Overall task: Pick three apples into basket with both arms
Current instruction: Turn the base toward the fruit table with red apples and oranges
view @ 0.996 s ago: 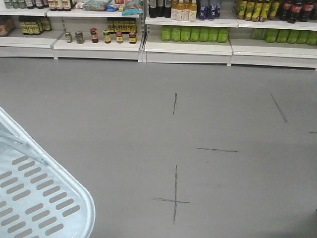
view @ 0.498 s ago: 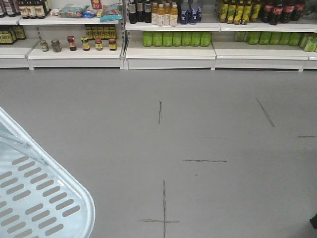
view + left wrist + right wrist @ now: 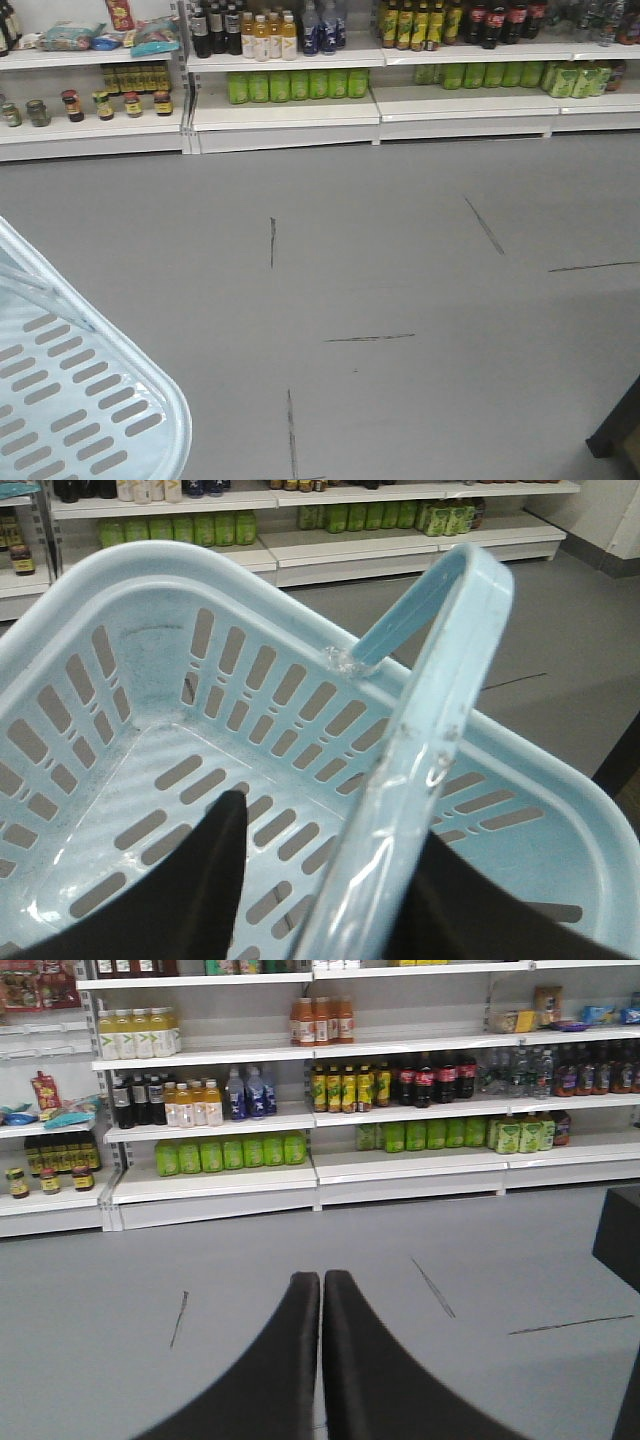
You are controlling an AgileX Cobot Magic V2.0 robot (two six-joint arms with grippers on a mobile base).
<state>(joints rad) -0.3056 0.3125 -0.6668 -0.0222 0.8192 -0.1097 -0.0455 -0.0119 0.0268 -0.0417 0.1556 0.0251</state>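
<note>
Shelves point(image 3: 290, 110) have slid leftward in view — left gripper point(image 3: 335, 820) seemingly clamps the basket point(image 3: 150, 552) by its handle; right gripper point(image 3: 321, 1278) pressed together, empty.

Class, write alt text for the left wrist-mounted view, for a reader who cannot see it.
A pale blue slotted basket seen from above fills the frame, with nothing on the visible part of its floor. Its raised handle runs between the two black fingers of the left gripper. Behind it, shop shelves hold rows of green bottles.
</note>
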